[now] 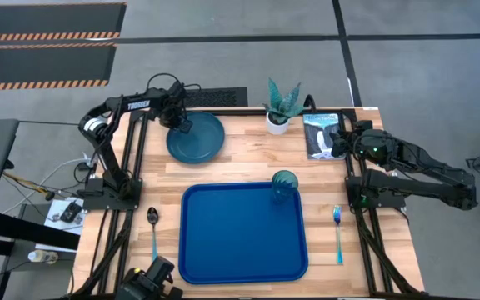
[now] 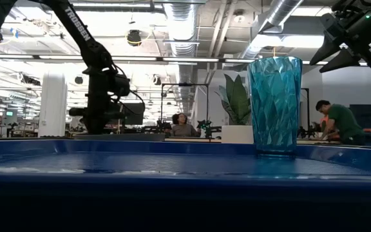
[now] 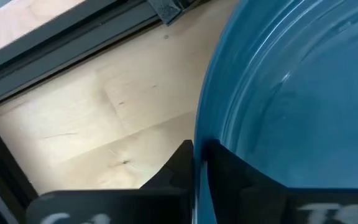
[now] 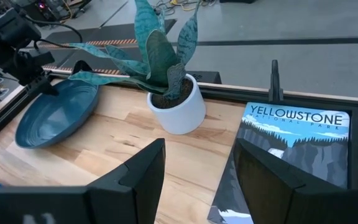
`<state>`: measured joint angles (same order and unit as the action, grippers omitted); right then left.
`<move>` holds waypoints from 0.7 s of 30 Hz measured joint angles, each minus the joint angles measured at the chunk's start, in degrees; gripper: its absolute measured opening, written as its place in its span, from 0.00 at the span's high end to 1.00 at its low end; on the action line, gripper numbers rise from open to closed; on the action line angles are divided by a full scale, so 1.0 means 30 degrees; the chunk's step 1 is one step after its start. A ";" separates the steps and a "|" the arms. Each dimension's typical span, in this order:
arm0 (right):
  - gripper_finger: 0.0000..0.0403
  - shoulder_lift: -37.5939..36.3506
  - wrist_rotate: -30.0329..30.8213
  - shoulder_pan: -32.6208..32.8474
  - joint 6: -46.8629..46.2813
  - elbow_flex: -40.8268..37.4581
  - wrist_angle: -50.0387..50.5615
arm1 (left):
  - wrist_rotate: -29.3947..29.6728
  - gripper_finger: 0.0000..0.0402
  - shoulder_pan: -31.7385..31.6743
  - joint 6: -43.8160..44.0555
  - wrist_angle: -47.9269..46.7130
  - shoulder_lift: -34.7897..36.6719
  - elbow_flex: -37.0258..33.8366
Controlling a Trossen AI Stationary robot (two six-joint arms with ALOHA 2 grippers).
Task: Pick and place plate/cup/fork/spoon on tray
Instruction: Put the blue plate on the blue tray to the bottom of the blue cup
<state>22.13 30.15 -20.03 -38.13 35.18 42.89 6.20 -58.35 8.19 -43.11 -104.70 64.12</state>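
The teal-blue plate (image 1: 198, 140) lies on the wooden table beyond the blue tray (image 1: 242, 242). My left gripper (image 1: 181, 125) is shut on the plate's far left rim; it also shows in the left wrist view (image 3: 195, 157). The ribbed teal cup (image 1: 285, 185) stands upright in the tray's far right corner. The spoon (image 1: 153, 230) lies on the table left of the tray. The fork (image 1: 337, 232) lies on the table right of it. My right gripper (image 4: 194, 163) is open and empty, above the book at the far right. My left gripper pinches the plate's raised rim (image 3: 202, 127) on the plate's far left side. One finger is inside the rim and one outside. The fingers come from above, pointing down. Whether the plate is clear of the table, I cannot tell.
A white pot with a spiky plant (image 1: 282, 110) stands at the far edge, between the plate and a Yellowstone book (image 1: 320, 135). Black frame rails run along the table's left and right sides. People sit in the room behind the table.
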 joint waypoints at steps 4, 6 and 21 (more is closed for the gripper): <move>0.46 0.0000 0.0000 0.0001 -0.0008 0.0000 -0.0003 | -0.0212 0.98 0.0135 0.0523 -0.0259 0.0319 -0.0017; 0.46 0.0000 -0.0002 -0.0002 -0.0008 0.0000 0.0000 | -0.0191 0.99 0.0272 0.0727 -0.0493 0.0709 -0.0059; 0.50 0.0000 -0.0007 -0.0007 0.0007 0.0000 0.0000 | -0.1159 1.00 0.1393 0.4201 -0.1081 0.6593 -0.0109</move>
<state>22.13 30.13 -20.05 -38.11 35.18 42.89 2.73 -54.17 20.79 -46.36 -84.92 63.79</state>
